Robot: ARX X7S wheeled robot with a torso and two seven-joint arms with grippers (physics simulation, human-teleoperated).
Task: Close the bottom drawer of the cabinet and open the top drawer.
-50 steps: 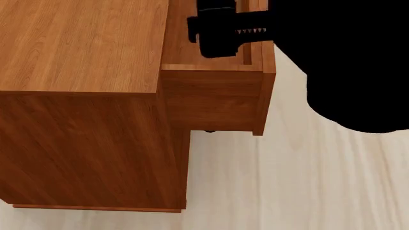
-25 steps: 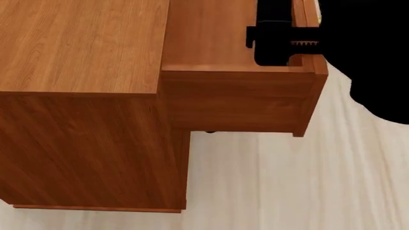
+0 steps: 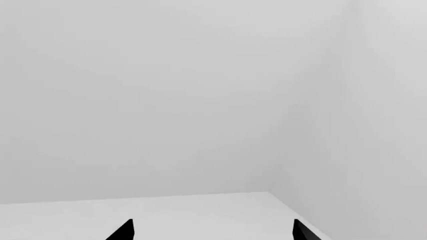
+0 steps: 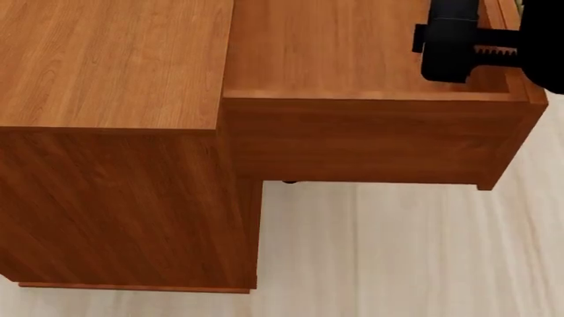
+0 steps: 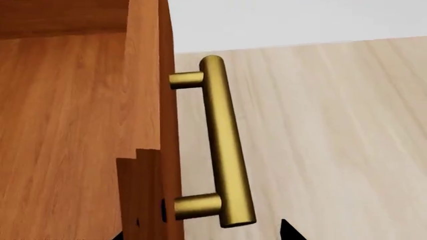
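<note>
Right gripper straddles the front panel of the top drawer, grip unclear; one brass handle outside. Drawer juts far from the one cabinet, over pale plank floor. Left gripper: fingertips spread, facing blank grey walls.

Flat, even, sharp renders (shadowless)

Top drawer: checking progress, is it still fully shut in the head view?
No, the top drawer juts far out of the cabinet.
</note>
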